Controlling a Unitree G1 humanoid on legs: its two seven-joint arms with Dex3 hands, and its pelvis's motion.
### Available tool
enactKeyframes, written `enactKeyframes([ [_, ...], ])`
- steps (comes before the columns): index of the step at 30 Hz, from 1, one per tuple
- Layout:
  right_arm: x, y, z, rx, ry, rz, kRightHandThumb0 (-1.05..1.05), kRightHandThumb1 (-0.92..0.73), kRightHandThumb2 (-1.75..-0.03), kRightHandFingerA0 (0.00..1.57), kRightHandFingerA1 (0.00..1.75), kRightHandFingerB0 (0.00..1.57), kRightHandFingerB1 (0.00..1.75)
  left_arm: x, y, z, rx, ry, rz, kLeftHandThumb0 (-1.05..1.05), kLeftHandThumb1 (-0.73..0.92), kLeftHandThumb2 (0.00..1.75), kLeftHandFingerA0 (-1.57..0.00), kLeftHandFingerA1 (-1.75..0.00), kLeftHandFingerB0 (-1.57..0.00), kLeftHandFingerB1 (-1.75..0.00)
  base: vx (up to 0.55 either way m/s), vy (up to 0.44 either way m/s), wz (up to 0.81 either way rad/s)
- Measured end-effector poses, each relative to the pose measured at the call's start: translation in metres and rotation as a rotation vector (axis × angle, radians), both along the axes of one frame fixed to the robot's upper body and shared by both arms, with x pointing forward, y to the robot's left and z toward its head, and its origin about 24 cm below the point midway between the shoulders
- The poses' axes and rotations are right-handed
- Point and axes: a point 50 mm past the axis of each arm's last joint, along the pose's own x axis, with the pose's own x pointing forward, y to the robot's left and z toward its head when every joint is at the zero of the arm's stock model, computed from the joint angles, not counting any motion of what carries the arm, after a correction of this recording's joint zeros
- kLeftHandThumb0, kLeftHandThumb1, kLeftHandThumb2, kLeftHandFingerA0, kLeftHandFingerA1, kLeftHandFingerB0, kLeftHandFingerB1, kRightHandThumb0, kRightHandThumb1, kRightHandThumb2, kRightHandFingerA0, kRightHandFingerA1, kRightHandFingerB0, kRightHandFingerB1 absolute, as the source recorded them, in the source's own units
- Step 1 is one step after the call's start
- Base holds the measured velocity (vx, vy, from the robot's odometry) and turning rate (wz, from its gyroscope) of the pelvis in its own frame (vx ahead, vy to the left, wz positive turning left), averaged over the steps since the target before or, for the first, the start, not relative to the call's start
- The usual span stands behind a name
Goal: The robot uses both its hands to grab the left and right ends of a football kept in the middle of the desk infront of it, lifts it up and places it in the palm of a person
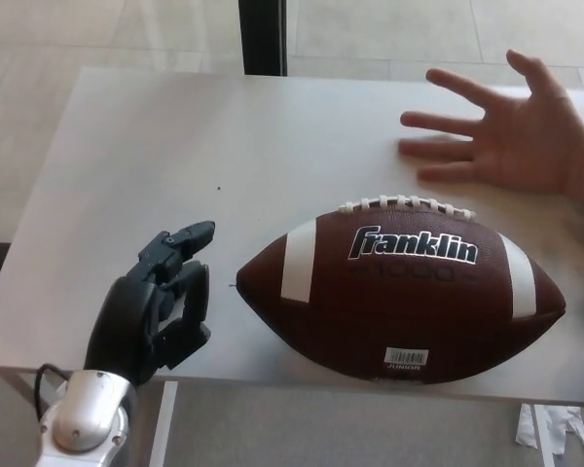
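The brown football [401,292] lies on the white desk [273,146], near its front edge. The left hand [156,311] waits just beside the ball's left tip, fingers apart, holding nothing. A person's open hand [506,131] waits behind the ball. The right hand barely shows at the picture's edge, so I cannot tell its fingers. Both hands should press the tips evenly so the ball does not roll.

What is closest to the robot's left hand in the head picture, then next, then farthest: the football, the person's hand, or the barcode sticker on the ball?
From the left hand:
1. The football: its pointed left end lies just right of the hand, not touching.
2. The barcode sticker: low on the ball's near side, past its middle.
3. The person's hand: far right, at the desk's back.
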Motion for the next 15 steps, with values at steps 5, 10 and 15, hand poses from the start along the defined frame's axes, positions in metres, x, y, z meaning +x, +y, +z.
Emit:
enactKeyframes([
  [5, -0.007, 0.013, 0.0, -0.015, 0.015, 0.057, -1.05, -0.81, -0.81, 0.61, 1.24, 0.36, 1.15, 0.0, -0.005, -0.004, -0.031, -0.006, 0.01, -0.95, 0.92, 0.92, -0.35, -0.6, -0.16, -0.4, 0.0, 0.0, 0.0],
  [10, -0.009, 0.021, 0.0, -0.022, 0.033, 0.094, -1.05, -0.82, -0.81, 0.64, 1.24, 0.34, 1.18, 0.001, -0.012, -0.006, -0.064, -0.014, 0.016, -0.95, 0.92, 0.92, -0.34, -0.61, -0.16, -0.41, 0.0, 0.0, 0.0],
  [15, -0.008, 0.025, 0.0, -0.025, 0.043, 0.113, -1.05, -0.8, -0.81, 0.69, 1.22, 0.38, 1.19, 0.003, -0.017, -0.007, -0.083, -0.017, 0.018, -0.86, 0.86, 1.24, -0.32, -0.64, -0.13, -0.48, 0.0, 0.0, 0.0],
])
